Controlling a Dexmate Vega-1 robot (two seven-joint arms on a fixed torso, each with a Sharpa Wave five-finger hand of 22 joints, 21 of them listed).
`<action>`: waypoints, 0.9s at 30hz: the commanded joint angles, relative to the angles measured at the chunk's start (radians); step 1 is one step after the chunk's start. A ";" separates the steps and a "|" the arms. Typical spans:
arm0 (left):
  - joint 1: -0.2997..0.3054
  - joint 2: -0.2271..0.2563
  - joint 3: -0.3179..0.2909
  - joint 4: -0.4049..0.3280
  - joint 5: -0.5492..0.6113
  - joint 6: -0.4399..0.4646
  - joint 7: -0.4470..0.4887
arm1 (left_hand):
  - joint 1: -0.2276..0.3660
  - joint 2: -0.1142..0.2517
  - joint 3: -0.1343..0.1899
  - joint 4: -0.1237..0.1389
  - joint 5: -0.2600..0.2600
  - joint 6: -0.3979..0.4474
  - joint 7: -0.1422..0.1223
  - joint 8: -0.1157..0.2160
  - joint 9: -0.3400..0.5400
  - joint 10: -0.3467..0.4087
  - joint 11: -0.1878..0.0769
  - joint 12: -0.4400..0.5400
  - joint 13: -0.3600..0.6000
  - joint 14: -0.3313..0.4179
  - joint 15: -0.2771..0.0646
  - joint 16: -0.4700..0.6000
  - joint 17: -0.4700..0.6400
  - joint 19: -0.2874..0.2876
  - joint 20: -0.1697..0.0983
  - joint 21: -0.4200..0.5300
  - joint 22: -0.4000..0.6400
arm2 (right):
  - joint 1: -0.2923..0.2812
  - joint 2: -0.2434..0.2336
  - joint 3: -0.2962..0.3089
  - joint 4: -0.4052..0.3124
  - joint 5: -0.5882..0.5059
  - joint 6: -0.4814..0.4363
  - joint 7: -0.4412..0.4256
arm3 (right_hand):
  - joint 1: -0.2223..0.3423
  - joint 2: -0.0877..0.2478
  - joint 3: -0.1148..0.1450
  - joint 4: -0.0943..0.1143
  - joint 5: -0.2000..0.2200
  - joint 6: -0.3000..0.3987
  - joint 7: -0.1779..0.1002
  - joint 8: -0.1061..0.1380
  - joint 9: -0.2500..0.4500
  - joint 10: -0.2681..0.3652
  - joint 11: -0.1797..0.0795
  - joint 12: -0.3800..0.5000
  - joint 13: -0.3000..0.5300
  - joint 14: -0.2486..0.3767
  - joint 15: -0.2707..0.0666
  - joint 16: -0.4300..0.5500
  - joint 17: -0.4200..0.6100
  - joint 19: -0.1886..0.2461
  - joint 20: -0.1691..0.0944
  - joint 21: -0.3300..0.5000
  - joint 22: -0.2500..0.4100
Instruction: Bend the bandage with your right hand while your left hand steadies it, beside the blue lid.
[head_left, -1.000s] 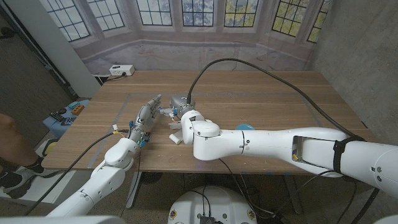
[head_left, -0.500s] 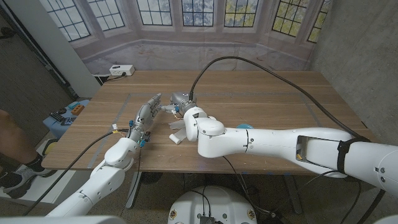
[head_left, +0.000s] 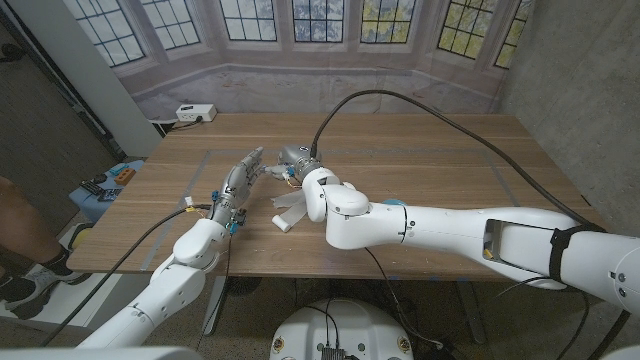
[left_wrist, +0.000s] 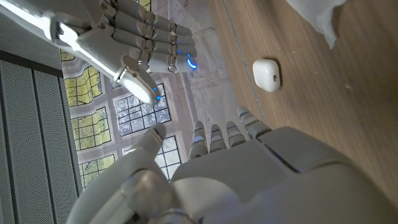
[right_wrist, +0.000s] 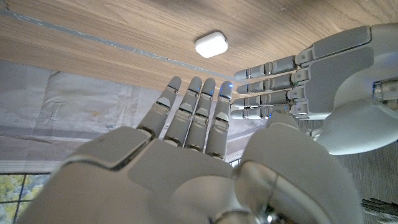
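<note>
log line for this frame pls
left hand: open, holds nothing | right hand: open, fingers straight | bandage: on table, untouched | blue lid: mostly hidden by right arm

Light is even and soft across the head view, fairly bright, with no hard shadows on the tabletop (head_left: 430, 150); only faint shade lies under the arms. The picture bends at its edges, so the far wall and window backdrop curve. The white arm shells show mild glare. In the wrist views each robot hand close to the lens, left (left_wrist: 249, 180) and right (right_wrist: 186, 162), is soft and out of focus, while the wood grain beyond is sharper. Small blue lights glow on fingertips (right_wrist: 231, 81).
</note>
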 joint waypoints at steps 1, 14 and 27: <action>-0.022 -0.013 0.008 0.007 0.010 -0.006 0.004 | 0.012 0.001 0.003 -0.004 0.007 0.010 -0.002 0.001 0.004 0.011 0.001 0.003 0.004 0.000 -0.004 0.001 0.001 0.003 0.000 -0.001 0.005 | -0.025 -0.019 0.036 -0.004 -0.049 0.024 0.038 | -0.002 0.005 0.004 -0.007 -0.001 -0.026 -0.004 -0.008 0.000 -0.016 0.001 -0.008 -0.004 -0.021 0.005 -0.009 -0.002 -0.005 -0.002 0.002 0.004; -0.026 -0.011 0.009 0.008 0.007 -0.001 0.001 | 0.014 0.001 0.002 -0.006 0.007 0.009 -0.003 0.001 0.004 0.010 0.001 0.002 0.004 0.000 -0.005 0.001 0.001 0.003 0.000 -0.001 0.005 | -0.050 -0.057 0.089 0.001 -0.077 0.119 0.082 | 0.005 0.028 0.016 -0.021 0.000 -0.093 -0.013 -0.010 -0.003 -0.087 -0.007 -0.034 -0.023 -0.082 0.001 -0.023 -0.009 -0.008 -0.010 0.001 0.004; -0.023 -0.002 0.005 -0.004 0.007 0.009 0.005 | 0.016 0.002 0.000 -0.006 0.007 0.009 -0.003 0.001 0.004 0.010 0.001 0.002 0.004 0.000 -0.005 0.001 0.001 0.003 0.000 -0.001 0.005 | -0.136 -0.097 0.222 0.027 -0.068 0.344 0.079 | 0.012 0.095 0.059 -0.027 -0.001 -0.157 -0.029 -0.008 -0.006 -0.159 -0.026 -0.038 -0.046 -0.161 -0.025 -0.034 -0.020 -0.043 -0.057 -0.005 0.003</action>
